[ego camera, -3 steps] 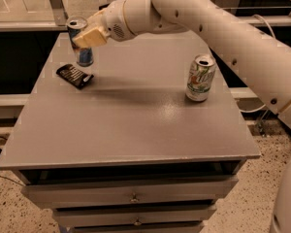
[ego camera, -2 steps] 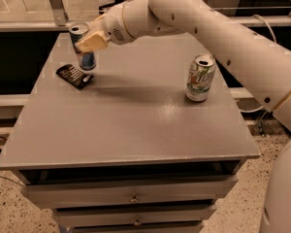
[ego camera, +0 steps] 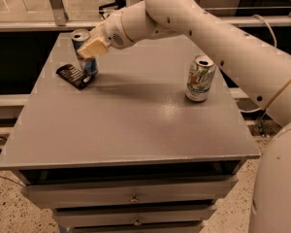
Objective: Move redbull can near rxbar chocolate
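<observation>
You have the redbull can (ego camera: 90, 66) down beside the rxbar chocolate (ego camera: 73, 75), lower than it was a moment ago.

At your far left the rxbar chocolate lies flat on the grey surface (ego camera: 136, 125), its long axis running from back-left to front-right. Just to its right is the redbull can, which has come down and nearer to the bar since the earlier frame. Its base is now right at the bar's near end, though you cannot tell whether they touch. The can stands nearly upright, silver top leaning slightly left. Your claw (ego camera: 89, 49) is opening at its upper half, with a pale pad across the front. Well to the right a white-and-green soda can (ego camera: 200, 79) stands upright where it was. Below, the drawers (ego camera: 133, 198) are closed, so their contents are hidden.
</observation>
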`<action>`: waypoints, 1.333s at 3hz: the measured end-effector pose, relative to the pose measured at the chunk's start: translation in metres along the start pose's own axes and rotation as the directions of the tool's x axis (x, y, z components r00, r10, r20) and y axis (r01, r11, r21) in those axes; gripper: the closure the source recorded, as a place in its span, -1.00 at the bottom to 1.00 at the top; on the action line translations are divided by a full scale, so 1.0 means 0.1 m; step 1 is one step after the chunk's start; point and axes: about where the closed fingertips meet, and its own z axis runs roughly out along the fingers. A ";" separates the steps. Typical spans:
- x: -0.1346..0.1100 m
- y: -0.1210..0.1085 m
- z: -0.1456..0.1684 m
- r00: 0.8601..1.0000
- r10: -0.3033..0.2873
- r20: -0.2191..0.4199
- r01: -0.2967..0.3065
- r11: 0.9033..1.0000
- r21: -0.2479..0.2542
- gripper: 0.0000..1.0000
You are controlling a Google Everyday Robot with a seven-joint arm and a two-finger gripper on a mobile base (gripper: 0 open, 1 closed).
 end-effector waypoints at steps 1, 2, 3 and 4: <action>0.05 -0.09 0.03 1.000 -0.005 -0.009 0.005 1.000 0.012 -0.39; 0.05 -0.17 0.01 1.000 -0.021 -0.008 0.021 0.999 0.032 -0.14; 0.08 -0.21 0.00 1.000 -0.018 -0.013 0.019 0.999 0.040 0.33; 0.10 -0.21 0.02 1.000 -0.013 -0.015 0.014 0.999 0.040 0.79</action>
